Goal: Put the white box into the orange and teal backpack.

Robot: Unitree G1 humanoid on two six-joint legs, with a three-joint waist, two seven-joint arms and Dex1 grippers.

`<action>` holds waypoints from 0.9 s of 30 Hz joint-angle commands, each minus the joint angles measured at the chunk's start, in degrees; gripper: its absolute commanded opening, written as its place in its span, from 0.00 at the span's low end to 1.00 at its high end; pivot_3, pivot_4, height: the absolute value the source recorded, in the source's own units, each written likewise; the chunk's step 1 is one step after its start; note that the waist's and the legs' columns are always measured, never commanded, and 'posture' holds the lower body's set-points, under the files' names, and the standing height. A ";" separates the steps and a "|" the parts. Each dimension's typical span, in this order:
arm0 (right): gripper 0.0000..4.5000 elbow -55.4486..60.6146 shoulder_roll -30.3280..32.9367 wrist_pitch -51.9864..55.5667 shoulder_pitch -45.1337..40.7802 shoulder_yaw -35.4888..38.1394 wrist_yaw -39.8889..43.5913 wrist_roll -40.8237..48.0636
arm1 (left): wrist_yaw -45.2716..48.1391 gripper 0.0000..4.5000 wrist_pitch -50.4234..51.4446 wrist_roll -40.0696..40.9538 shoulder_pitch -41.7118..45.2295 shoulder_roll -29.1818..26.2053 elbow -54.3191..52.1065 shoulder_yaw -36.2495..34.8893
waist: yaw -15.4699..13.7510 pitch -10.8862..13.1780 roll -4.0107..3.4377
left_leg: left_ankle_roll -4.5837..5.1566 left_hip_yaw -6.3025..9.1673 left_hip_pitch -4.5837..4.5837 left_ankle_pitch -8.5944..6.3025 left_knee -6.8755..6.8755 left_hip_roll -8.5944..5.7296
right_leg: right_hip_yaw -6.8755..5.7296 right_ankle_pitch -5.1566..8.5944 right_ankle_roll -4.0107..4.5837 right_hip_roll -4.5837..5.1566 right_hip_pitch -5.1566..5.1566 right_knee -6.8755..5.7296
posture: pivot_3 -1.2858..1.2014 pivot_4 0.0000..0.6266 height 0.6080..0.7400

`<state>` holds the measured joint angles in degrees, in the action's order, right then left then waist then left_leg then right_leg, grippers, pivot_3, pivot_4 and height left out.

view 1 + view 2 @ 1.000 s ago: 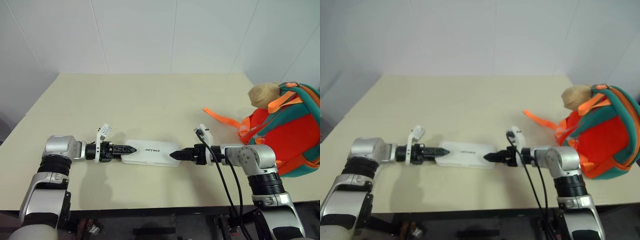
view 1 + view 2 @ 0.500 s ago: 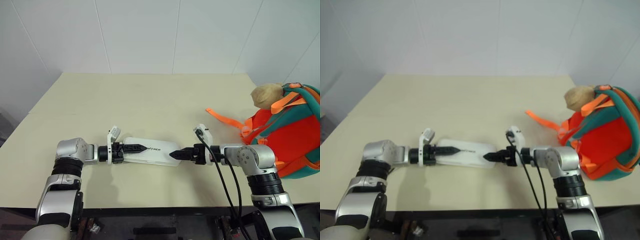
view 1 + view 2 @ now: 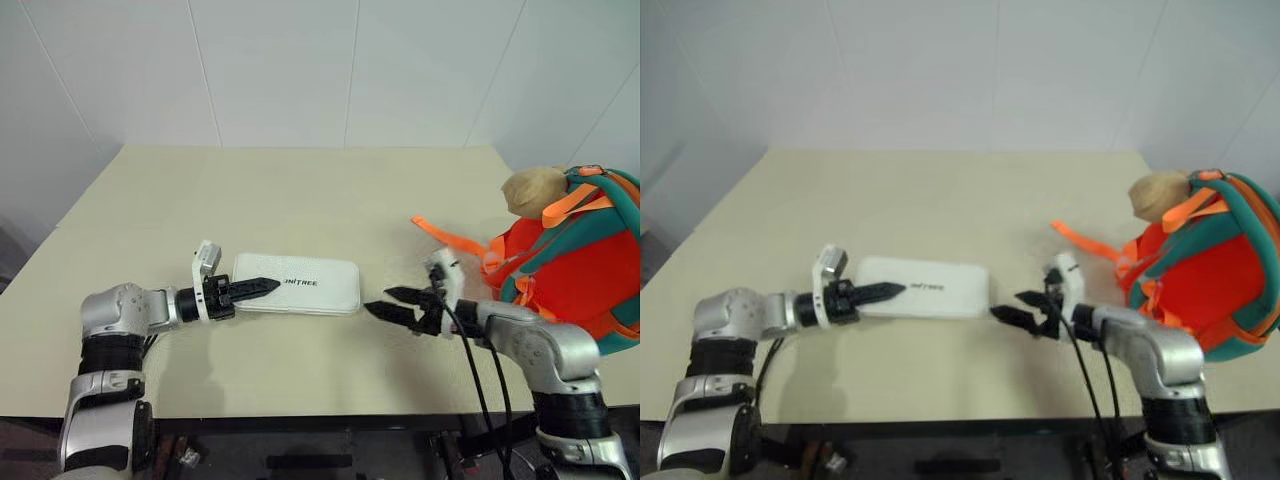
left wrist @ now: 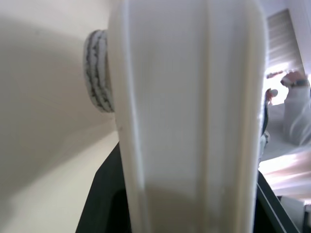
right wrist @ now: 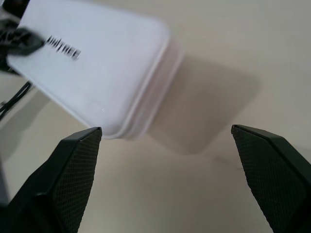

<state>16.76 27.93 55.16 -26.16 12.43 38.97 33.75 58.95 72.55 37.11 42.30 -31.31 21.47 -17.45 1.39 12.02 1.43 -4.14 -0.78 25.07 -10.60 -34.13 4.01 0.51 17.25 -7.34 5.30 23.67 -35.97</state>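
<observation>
A pale worktop [image 3: 330, 190] stands against a white tiled wall, with a robot arm reaching in from each near corner.

On the left, the left claw [image 3: 262, 287] points level across the worktop, and its black fingers [image 3: 250, 288] pinch the near left end of the white box [image 3: 300, 285]. The box seems lifted a little off the surface, judging by the shadow beneath it, though I cannot be sure. Small dark lettering runs across its top.

Just right of the box, the right claw [image 3: 392, 303] hangs clear of it, fingers spread wide, gripping nothing.

At the far right edge sits the orange and teal backpack [image 3: 572, 270], bright orange with teal straps, a tan plush toy [image 3: 533, 189] on its top and a loose orange webbing strap [image 3: 447, 236] trailing toward the middle. It is well apart from the box.

The task looks barely begun: the box is gripped at one end, but it must yet travel the width of the worktop and go into the backpack. I cannot tell whether the backpack's opening is unzipped.

The head views give the whole layout. The left wrist view adds a very close look at the box's white ribbed edge [image 4: 189, 111] between the fingers, confirming the pinch. The right wrist view shows two spread black fingertips [image 5: 73, 160] with bare worktop between them, the box's rounded right end [image 5: 97, 68] lying beyond, untouched.
</observation>
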 commanded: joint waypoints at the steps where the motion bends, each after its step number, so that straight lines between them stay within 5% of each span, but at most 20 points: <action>1: 1.00 12.65 -0.08 -6.33 6.74 6.10 -5.67 -1.21 | 0.27 0.30 -7.78 2.49 -1.01 0.39 -2.73 -3.93 | -0.16 0.00 0.01 | 0.03 0.00 0.01 -0.01 -0.01 0.00 | 0.00 0.00 0.00 0.00 0.00 0.00 | 0.52 0.24 1.00; 11: 1.00 31.81 -6.28 -10.28 19.47 17.41 -26.93 -5.97 | 1.20 0.30 -18.21 0.39 -0.48 0.88 4.57 -1.42 | -1.29 -0.03 0.05 | 0.25 0.00 -0.06 -0.02 -0.09 0.00 | -0.01 -0.16 0.14 0.01 -0.09 0.08 | 0.52 0.24 1.00; 17: 1.00 29.46 -6.97 -12.07 19.45 13.81 -37.37 -17.05 | 4.05 0.30 -19.13 0.67 1.92 0.96 7.69 1.72 | -1.32 -0.05 0.08 | 0.35 0.00 -0.03 0.06 -0.11 -0.02 | -0.01 -0.30 0.22 0.02 -0.10 0.16 | 0.52 0.24 1.00; 27: 1.00 17.47 -7.45 -15.60 14.67 9.98 -40.43 -23.18 | 2.66 0.30 -19.24 1.79 -0.62 0.59 4.90 0.53 | -1.10 -0.06 0.08 | 0.36 0.00 -0.04 0.07 -0.05 -0.02 | -0.01 -0.30 0.22 0.02 -0.10 0.15 | 0.52 0.24 1.00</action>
<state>36.63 20.03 42.27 -10.28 21.46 -0.92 11.95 61.62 53.67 36.86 41.88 -30.28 29.24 -15.24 0.28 11.97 1.51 -3.77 -0.78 25.02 -10.52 -34.19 4.00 0.50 16.94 -7.14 5.33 23.56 -35.82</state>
